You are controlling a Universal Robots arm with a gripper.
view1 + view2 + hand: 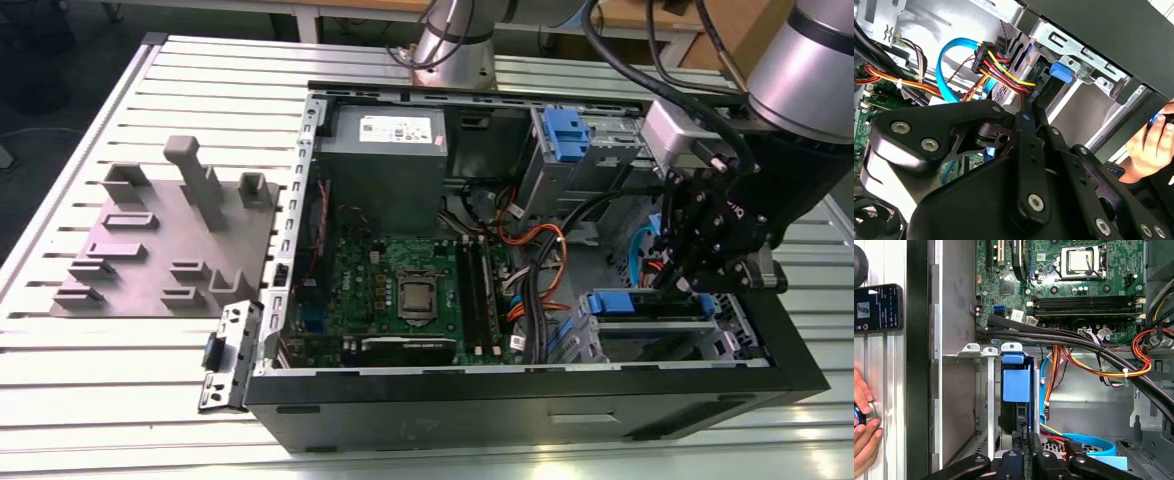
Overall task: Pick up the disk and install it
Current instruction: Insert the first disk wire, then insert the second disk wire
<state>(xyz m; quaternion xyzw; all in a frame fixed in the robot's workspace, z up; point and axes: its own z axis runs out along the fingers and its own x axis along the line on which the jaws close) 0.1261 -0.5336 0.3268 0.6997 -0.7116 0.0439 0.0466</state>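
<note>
A blue-railed disk [1016, 390] stands edgewise in the drive cage [985, 390] below the motherboard [1064, 285].

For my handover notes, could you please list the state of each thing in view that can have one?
Computer case: side panel off, interior exposed.
Disk: standing in the drive cage by the metal brackets, its blue rail facing out.
Tool: lowered inside the case above the drive cage; it is nearly shut.
Processor socket: uncovered, no cooler on it.
Person's hand: holding a small blue-and-black thing outside the case.
</note>
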